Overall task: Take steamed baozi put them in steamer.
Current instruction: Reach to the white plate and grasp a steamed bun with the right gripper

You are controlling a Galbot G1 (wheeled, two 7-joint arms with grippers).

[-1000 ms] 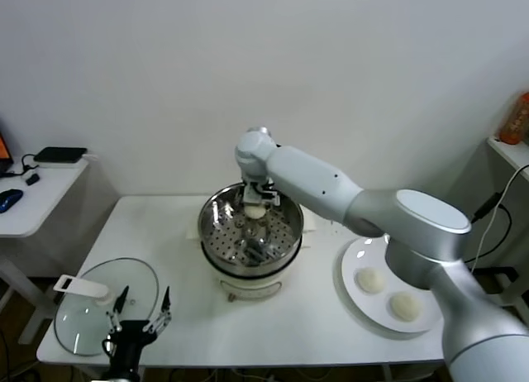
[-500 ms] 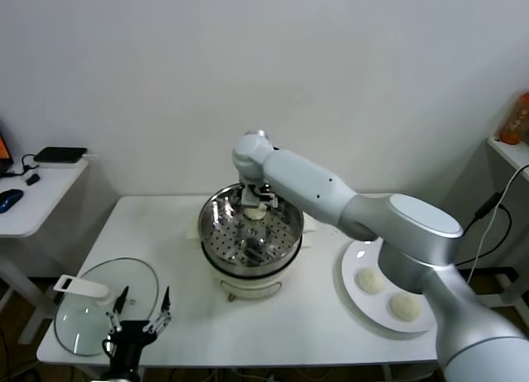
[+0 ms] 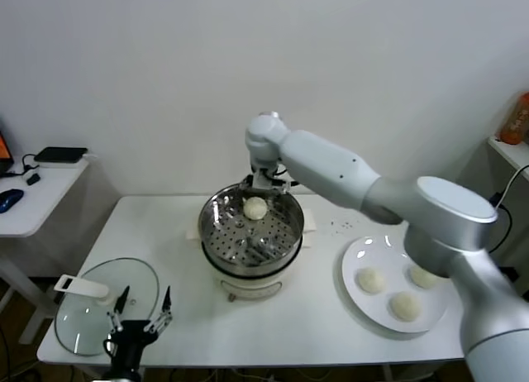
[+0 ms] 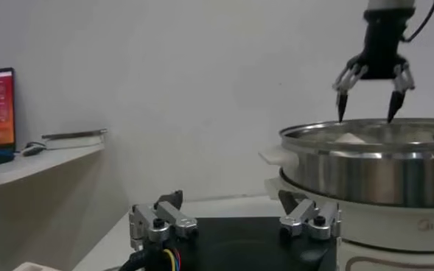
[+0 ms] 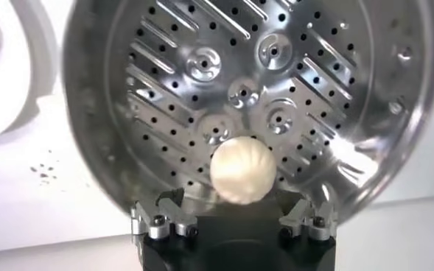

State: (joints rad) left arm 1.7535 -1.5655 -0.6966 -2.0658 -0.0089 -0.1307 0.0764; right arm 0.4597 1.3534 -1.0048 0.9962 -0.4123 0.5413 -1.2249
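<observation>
One baozi [image 3: 255, 207] lies on the perforated tray at the far side of the steamer [image 3: 251, 233]. The right gripper [image 4: 369, 90] hangs just above it, fingers spread wide, holding nothing. Three baozi [image 3: 369, 280] sit on the plate [image 3: 354, 298] right of the steamer. The left gripper [image 3: 139, 315] rests open by the lid [image 3: 106, 303], empty.

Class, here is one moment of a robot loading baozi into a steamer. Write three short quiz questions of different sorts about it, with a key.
1. True or false: the right pincer grips a baozi.
2. How many baozi lie on the white plate?
3. The baozi in the steamer lies: A) on the perforated tray, B) on the glass lid.

Key:
1. False; it stands open above the steamer, the baozi lying free.
2. Three.
3. A.
</observation>
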